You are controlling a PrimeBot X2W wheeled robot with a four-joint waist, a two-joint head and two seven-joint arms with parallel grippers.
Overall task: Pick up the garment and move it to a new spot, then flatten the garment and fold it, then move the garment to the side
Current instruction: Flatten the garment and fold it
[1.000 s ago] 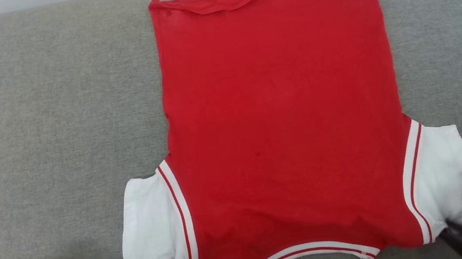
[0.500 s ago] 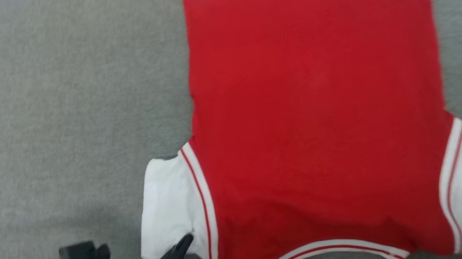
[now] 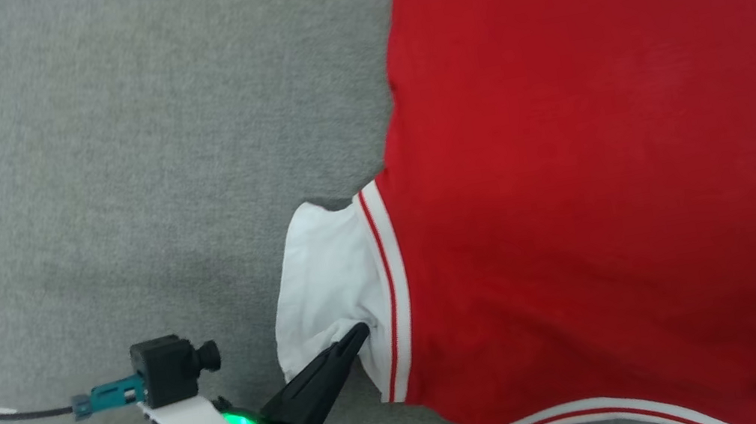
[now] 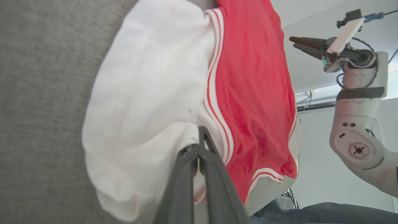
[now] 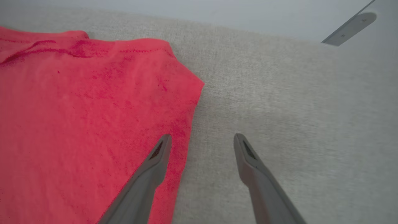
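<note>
- Far left is plain grey desk (image 3: 113, 170). I'd guess that's the free room for wherever the shirt ends up.
- The left tool (image 3: 360, 331) sits at the near left, jaws pressed together on a pucker of the white sleeve (image 3: 323, 274), just beside the striped trim (image 3: 386, 279). In the left wrist view the cloth bunches around the tips, so I read it as a real pinch, not just a touch.
- The garment (image 3: 606, 168) lies spread on the desk, red body running off to the far side and the neck opening at the near edge. It looks pretty flat, so my guess is the sleeve grab is there to fold that sleeve in over the red.
- The right tool (image 5: 202, 136) is over at the right, jaws spread wide with nothing between them. It's raised above the shirt's right edge, one finger over red and the other over grey. Probably held clear so the left arm can do its fold, or lining up its own grab. Can't tell which.
</note>
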